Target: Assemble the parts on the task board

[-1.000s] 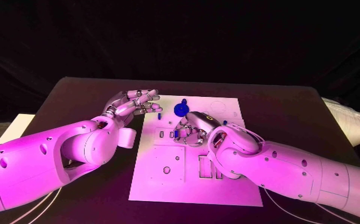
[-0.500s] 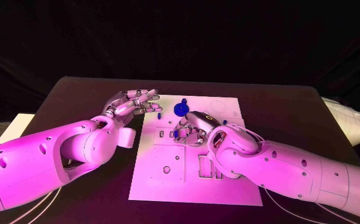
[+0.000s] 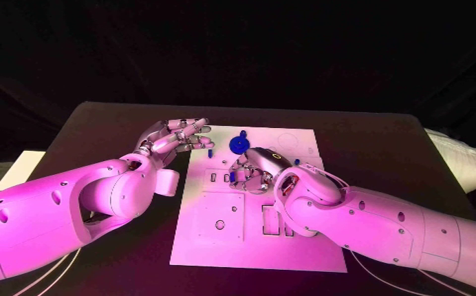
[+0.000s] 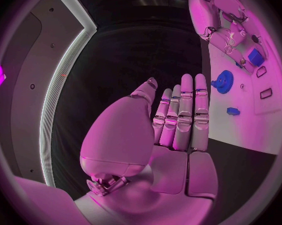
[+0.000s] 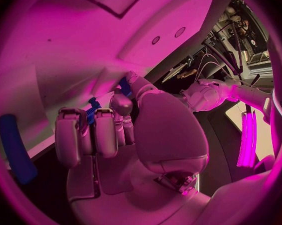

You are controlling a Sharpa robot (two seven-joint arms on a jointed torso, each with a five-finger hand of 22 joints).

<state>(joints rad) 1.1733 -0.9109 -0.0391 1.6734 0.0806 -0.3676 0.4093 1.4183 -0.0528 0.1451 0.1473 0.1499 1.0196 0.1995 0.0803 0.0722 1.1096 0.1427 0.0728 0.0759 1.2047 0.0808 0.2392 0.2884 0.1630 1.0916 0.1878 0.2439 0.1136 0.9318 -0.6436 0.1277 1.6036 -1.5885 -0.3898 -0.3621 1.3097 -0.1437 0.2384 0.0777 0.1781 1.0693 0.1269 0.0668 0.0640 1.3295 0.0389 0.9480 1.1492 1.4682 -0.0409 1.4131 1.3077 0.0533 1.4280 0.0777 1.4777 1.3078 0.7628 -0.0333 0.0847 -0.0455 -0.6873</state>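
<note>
I keep my right hand [image 3: 253, 172] pinching a small blue part [image 5: 92, 108] mid-board [image 3: 213, 241] for seating; left hand [image 3: 179, 138] waits open, empty, beside the board's far-left corner.

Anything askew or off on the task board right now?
Nothing stands out. The task board lies flat on the black table. The right hand works a small blue part at the board's middle; the left hand hovers open by its far left corner, near the blue gear.
</note>
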